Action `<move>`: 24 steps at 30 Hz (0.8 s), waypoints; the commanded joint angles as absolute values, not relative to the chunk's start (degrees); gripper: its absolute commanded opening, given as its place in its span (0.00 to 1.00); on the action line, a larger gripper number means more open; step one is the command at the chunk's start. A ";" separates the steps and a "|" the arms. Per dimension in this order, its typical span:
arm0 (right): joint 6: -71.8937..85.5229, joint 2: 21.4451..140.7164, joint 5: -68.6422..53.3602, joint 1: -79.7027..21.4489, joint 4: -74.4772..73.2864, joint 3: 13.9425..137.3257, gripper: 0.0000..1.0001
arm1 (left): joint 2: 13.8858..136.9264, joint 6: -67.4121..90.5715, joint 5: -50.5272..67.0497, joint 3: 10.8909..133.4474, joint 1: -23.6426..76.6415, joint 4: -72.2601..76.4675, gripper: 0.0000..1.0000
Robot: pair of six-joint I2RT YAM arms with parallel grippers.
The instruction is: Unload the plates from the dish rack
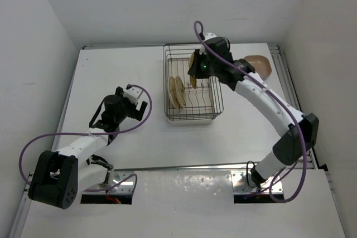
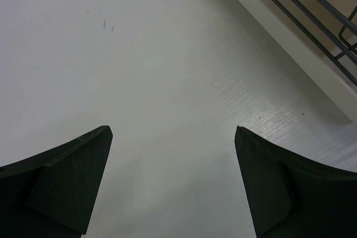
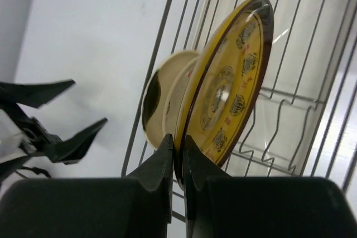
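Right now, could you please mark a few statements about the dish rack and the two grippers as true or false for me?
1. The right gripper is shut on the rim of the yellow-gold plate. True.
2. The left gripper is holding a cream plate. False: it is open and empty above the bare table.
3. A pinkish-beige plate lies flat on the table outside the dish rack. True.
4. Apart from the yellow-gold plate, the dish rack holds no plates. False: two cream plates stand on edge in it.
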State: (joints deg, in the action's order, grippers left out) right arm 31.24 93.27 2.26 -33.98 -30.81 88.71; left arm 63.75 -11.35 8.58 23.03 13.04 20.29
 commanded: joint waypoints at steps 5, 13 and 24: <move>34.02 85.44 0.78 -28.66 -25.92 87.19 0.00 | 62.93 -11.16 8.88 22.41 13.18 23.38 0.99; 17.88 78.32 17.00 -22.96 -32.59 87.28 0.00 | 62.75 -10.81 8.26 22.32 13.27 23.73 0.99; 9.58 82.88 19.69 -5.20 -39.92 75.60 0.00 | 63.28 -11.25 7.12 22.41 13.10 24.70 0.99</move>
State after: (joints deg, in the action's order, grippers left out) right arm 12.34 81.03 20.80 -7.84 -39.18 79.85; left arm 63.75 -11.35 7.64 22.74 13.04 21.65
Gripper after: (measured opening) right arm 0.053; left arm 0.989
